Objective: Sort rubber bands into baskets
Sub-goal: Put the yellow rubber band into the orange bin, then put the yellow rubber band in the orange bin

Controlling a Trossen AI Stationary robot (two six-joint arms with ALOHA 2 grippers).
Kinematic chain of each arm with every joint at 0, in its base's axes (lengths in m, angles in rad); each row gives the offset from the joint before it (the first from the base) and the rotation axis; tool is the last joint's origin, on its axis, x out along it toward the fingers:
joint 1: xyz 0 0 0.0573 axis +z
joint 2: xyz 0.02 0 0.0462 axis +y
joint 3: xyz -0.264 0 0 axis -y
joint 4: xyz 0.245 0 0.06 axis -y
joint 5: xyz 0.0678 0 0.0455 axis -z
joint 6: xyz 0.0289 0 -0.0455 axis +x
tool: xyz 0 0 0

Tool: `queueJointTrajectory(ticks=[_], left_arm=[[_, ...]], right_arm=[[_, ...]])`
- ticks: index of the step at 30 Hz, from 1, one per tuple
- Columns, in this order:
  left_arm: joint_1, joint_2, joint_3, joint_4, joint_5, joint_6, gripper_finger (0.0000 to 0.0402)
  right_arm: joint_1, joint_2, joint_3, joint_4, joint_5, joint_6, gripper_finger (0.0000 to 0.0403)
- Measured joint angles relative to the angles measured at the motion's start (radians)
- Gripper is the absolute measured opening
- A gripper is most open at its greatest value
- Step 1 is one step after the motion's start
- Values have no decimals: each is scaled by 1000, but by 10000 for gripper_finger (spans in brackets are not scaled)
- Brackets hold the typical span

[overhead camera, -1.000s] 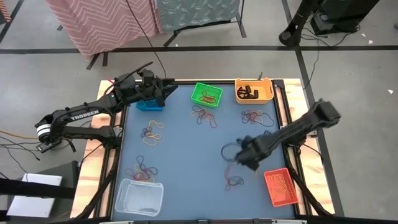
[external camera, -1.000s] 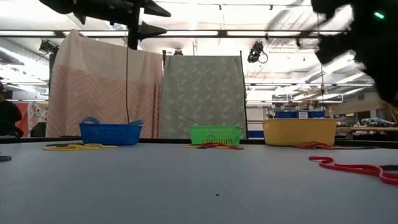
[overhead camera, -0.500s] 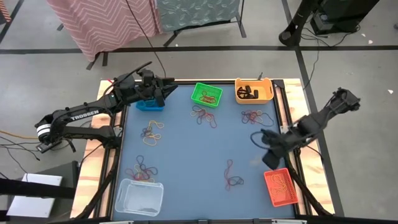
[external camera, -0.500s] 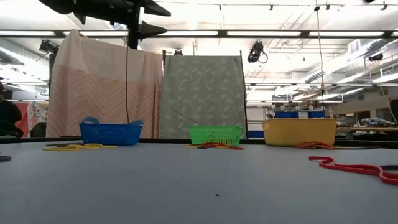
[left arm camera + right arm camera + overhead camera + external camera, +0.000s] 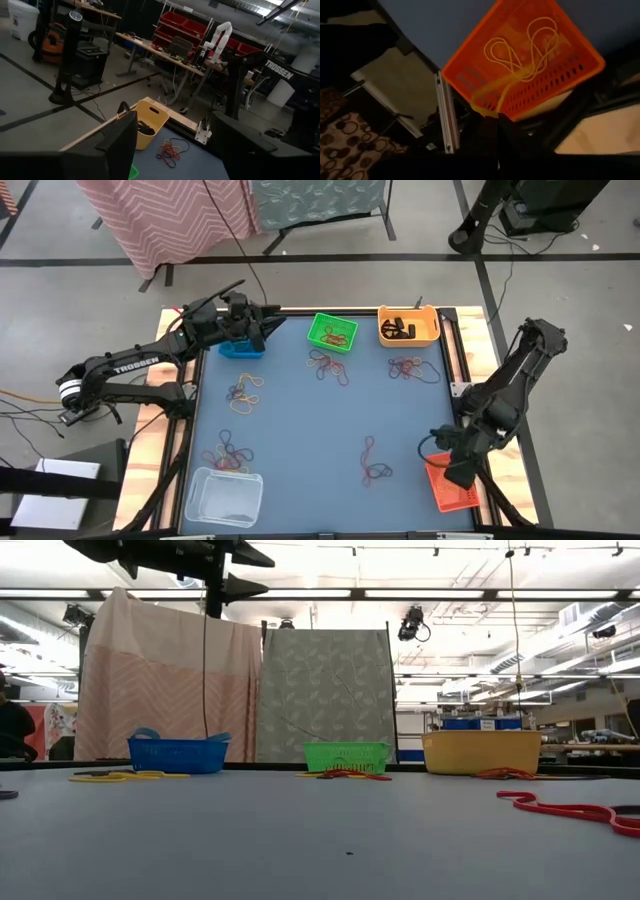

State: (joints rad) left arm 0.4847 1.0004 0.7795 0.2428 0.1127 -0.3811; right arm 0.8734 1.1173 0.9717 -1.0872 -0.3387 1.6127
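My right gripper point(image 5: 452, 470) hangs over the red-orange basket point(image 5: 452, 488) at the table's near right. It is shut on a yellow-orange rubber band point(image 5: 506, 85). The basket point(image 5: 570, 45) holds more looped bands point(image 5: 520, 42). My left gripper point(image 5: 265, 326) is open and empty above the blue basket point(image 5: 238, 348) at the far left. Its fingers point(image 5: 117, 145) stand wide apart. Loose bands lie in heaps on the blue mat point(image 5: 328, 367) point(image 5: 405, 367) point(image 5: 243, 393) point(image 5: 228, 452) point(image 5: 375, 465). My right gripper pinches one end of the yellow-orange band point(image 5: 482, 109) between its shut fingertips, coming from above. From the fingertips the band runs into the red-orange basket, where its other end lies among the loops on the basket's floor point(image 5: 530, 65).
The green basket point(image 5: 332, 332) and the yellow-orange basket point(image 5: 408, 326) stand at the far edge, and the clear white basket point(image 5: 223, 495) at the near left. The table's wooden frame point(image 5: 470, 340) runs close by the right arm. A red band point(image 5: 560, 808) lies near the low camera.
My right gripper has swung from the middle of the mat toward the table's right edge and then toward the near edge. It now stands over the red-orange basket.
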Motion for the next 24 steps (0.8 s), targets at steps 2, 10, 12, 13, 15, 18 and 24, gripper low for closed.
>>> queueJointTrajectory(ticks=[2, 10, 12, 13, 15, 18, 24], left_arm=[[0, 0, 0, 0, 0, 12, 253], [0, 0, 0, 0, 0, -45, 253], [0, 0, 0, 0, 4, -49, 253], [0, 0, 0, 0, 12, -49, 253], [0, 0, 0, 0, 26, -49, 253], [0, 0, 0, 0, 40, -49, 253], [0, 0, 0, 0, 43, -52, 253]], right_arm=[[2, 17, -22, 38, -3, 1, 2], [1, 88, -40, 11, -26, 102, 48], [1, 98, -40, 17, -54, 106, 79], [1, 102, -40, 19, -60, 106, 96], [1, 103, -40, 26, -66, 111, 136], [-12, 96, -40, 31, -76, 100, 195], [-109, 40, -39, 101, 111, 54, 270]])
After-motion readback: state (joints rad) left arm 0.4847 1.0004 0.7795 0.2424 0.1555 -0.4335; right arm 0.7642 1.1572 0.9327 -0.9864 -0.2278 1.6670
